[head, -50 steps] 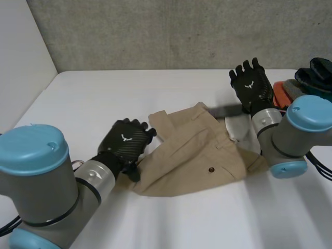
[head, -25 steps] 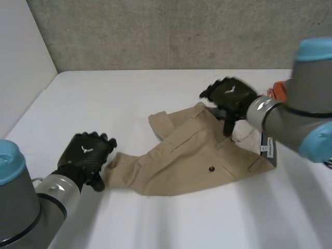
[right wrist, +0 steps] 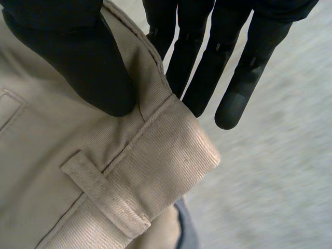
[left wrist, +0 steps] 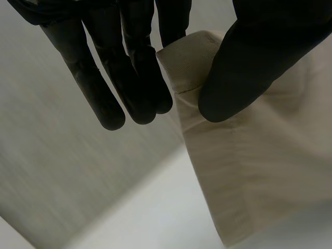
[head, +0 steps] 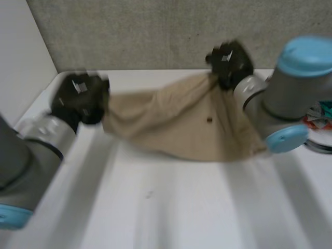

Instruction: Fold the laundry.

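Above the table [head: 181, 207], beige trousers [head: 176, 116] held up in the air

Between the two arms the beige trousers are stretched out over the white table; whether their lower edge touches it, I cannot tell. The left robot hand [head: 80, 97] pinches one corner of the cloth between its thumb and its straight fingers [left wrist: 137, 83]. The right robot hand [head: 228, 61] grasps the waistband [right wrist: 155, 135] in the same way, thumb on one side and fingers [right wrist: 187, 57] on the other, near a belt loop [right wrist: 104, 194]. At the right edge of the table lie some colourful things [head: 317, 111]; if a container holds them, I cannot tell. Behind the table stands a grey concrete wall [head: 129, 31], and at the left a white wall [head: 21, 46].
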